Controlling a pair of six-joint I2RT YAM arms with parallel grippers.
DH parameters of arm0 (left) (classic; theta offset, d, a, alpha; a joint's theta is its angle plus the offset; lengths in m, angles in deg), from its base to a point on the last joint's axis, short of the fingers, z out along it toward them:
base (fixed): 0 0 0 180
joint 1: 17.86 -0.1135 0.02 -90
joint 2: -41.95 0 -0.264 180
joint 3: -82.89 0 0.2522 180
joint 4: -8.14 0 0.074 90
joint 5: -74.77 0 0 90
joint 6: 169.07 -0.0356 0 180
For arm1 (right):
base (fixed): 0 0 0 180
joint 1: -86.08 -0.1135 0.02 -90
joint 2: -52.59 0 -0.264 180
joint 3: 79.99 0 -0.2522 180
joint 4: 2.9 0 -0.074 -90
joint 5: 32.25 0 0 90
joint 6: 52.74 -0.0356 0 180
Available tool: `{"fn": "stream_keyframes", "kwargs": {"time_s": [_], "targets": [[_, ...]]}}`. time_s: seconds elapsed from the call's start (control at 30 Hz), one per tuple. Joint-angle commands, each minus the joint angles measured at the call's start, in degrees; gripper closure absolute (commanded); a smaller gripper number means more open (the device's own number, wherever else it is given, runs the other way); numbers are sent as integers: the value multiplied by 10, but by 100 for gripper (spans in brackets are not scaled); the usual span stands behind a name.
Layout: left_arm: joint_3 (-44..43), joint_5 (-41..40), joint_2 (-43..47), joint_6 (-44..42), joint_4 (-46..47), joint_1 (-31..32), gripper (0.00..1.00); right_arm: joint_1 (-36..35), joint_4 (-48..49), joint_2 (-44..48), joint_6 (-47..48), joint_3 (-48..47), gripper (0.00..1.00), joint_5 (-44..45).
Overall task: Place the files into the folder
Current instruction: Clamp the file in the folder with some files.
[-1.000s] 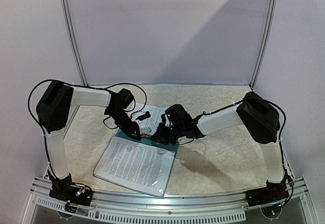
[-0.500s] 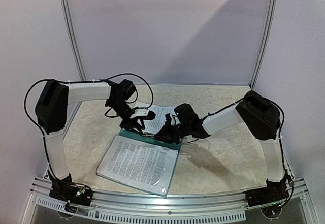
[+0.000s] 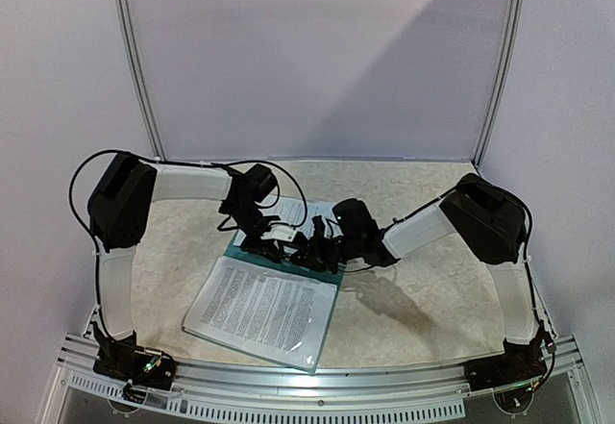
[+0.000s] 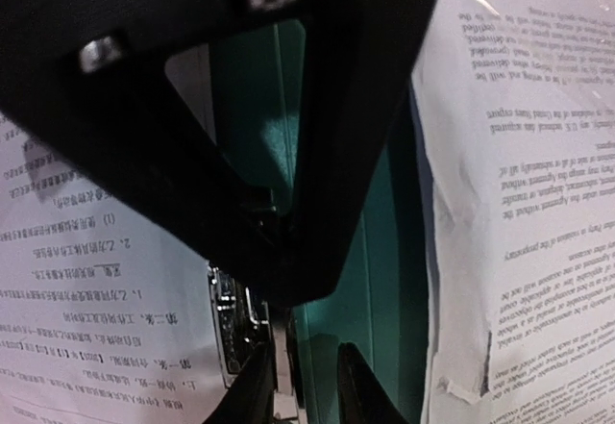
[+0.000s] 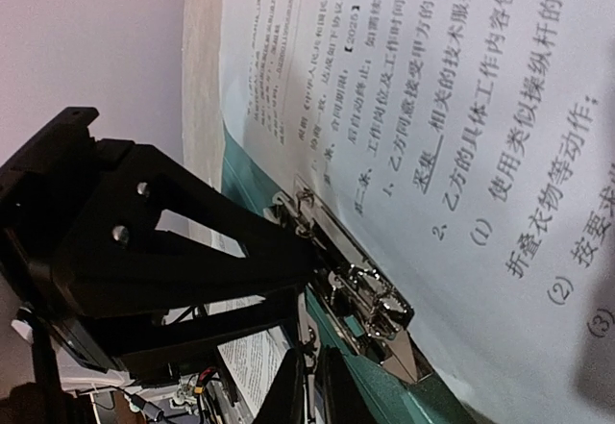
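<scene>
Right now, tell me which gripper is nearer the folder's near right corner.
Right. The right gripper hangs over the folder spine almost straight behind that corner; the left gripper is over the spine too, but farther left.

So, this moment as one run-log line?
folder: open | files: on it | left end effector: at clip | right end effector: shut, near clip
</scene>
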Motion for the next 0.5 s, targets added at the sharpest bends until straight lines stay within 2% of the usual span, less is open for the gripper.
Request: {"fn": "stream_keyframes", "kwargs": {"time_s": [0.0, 0.13, 0.3, 0.47], "targets": [[-21, -53, -19, 3, 0, 19, 76, 11, -44, -40, -13, 31, 92, 26], [-32, -52, -27, 28, 7, 23, 78, 12, -44, -42, -9, 28, 92, 21], [-40, -55, -37, 25, -22, 33, 93, 16, -31, -40, -8, 39, 92, 19], [-37, -54, -38, 27, -57, 49, 100, 20, -29, -37, -5, 41, 92, 16]]}}
